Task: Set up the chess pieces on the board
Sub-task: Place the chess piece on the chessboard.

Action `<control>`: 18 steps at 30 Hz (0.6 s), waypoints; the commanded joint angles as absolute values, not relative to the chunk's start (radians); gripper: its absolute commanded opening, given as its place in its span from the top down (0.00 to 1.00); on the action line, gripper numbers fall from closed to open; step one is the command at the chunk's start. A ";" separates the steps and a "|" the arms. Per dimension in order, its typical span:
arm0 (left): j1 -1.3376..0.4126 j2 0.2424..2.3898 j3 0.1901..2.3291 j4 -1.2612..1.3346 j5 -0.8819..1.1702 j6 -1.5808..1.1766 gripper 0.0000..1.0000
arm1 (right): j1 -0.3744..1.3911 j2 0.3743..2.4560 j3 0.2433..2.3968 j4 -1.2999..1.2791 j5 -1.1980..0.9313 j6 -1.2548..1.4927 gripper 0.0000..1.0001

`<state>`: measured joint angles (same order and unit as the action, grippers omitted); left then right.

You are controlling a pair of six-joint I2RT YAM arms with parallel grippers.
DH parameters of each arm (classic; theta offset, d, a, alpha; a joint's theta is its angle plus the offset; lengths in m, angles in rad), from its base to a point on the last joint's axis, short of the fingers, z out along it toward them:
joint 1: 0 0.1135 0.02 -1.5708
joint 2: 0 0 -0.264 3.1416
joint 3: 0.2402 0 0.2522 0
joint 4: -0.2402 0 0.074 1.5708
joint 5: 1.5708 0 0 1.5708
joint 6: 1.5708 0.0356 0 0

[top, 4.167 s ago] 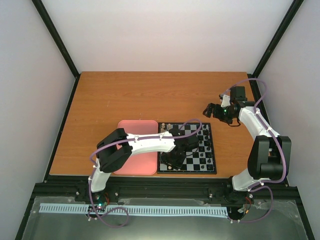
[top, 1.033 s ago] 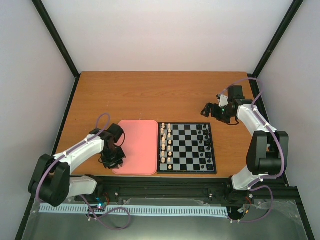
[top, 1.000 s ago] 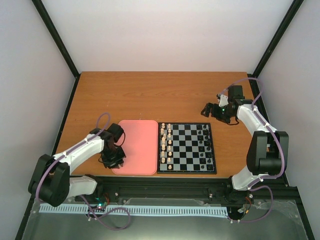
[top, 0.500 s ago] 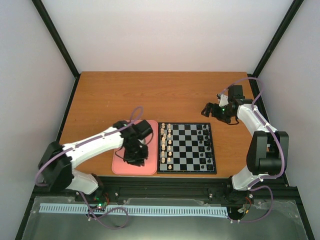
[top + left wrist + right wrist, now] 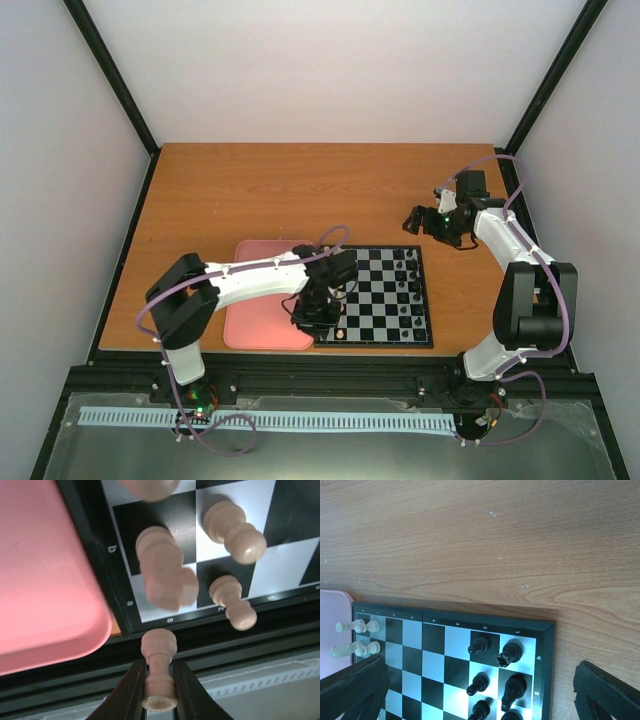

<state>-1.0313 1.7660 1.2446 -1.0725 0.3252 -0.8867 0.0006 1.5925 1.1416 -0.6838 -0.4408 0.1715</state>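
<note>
Left tool [image 5: 318, 314] over the board's [image 5: 385, 300] near-left corner — right tool [image 5: 428, 222] apart, beyond it.

Overhead view, wrist close-ups — board [image 5: 385, 310] shared

Setup was an orange-brown wooden table [image 5: 250, 190], boxed in on three sides by plain white walls [image 5: 340, 70], with black frame posts [image 5: 108, 75] up the back corners. A black rail [image 5: 330, 372] ran along the near edge, a white slotted strip [image 5: 270, 421] below it. Lighting was soft and even.
</note>
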 commanded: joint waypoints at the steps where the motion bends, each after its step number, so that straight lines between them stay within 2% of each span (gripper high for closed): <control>1: -1.050 1.824 1.290 -1.034 0.344 -0.866 0.99 | 0.005 1.591 1.167 -0.685 -0.444 0.153 0.00; 18: -1.049 1.887 1.330 -1.024 0.329 -0.862 0.99 | 0.005 1.615 1.179 -0.678 -0.474 0.157 0.00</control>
